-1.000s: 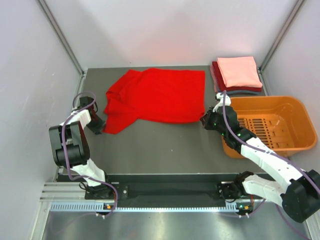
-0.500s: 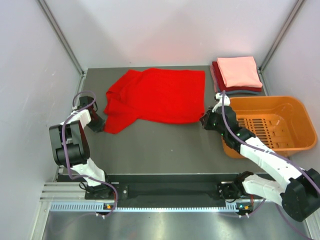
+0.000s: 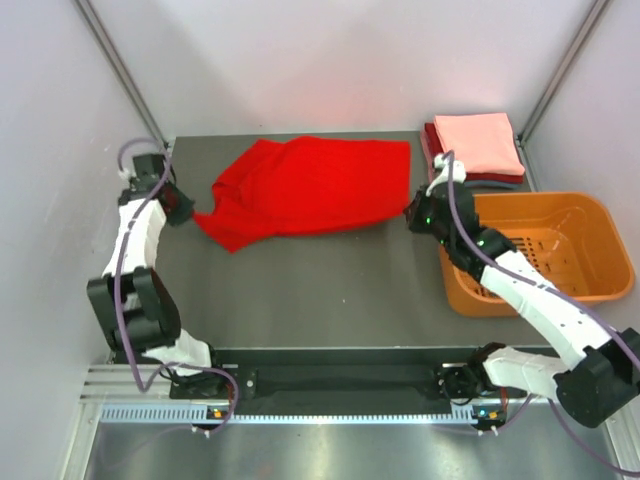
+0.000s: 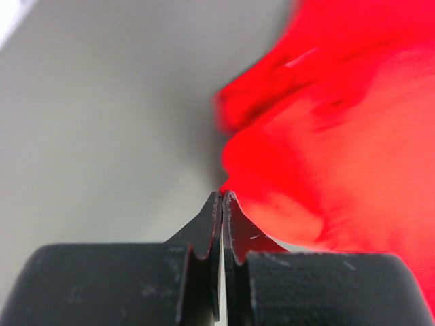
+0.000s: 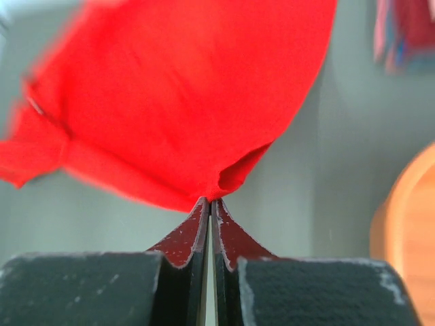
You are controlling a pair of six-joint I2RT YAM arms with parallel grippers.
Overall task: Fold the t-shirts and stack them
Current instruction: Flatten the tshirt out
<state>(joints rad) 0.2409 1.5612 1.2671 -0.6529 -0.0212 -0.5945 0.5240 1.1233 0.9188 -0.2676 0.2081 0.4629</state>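
Red t-shirt [image 3: 310,185]: one piece, bright red, unfolded. It lies spread across the far half of the table [image 3: 330,290], rumpled toward its left side, with a gripper at each near corner.

Orange basket [image 3: 535,199]: plastic with a slotted floor, at the right edge of the table. It sits nearer than the folded pile, and the right arm reaches past its left wall.

Left gripper [image 3: 188,208]: close to the left edge. Its jaws are pressed together on the shirt's near left corner. In the wrist view red cloth meets the fingertips [image 4: 214,217].

Right gripper [image 3: 410,214]: between the shirt and the basket. Its jaws are together, pinching the near right corner of the hem. A small fold of red cloth sits at the fingertips [image 5: 194,231].

Folded pile, far right corner, just beyond the basket:
- Salmon-pink t-shirt [image 3: 478,143], a neat square on top.
- Dark red t-shirt [image 3: 430,145] beneath, showing at the left and near sides.
- Grey-blue t-shirt [image 3: 510,184] lowest, only a thin edge visible.
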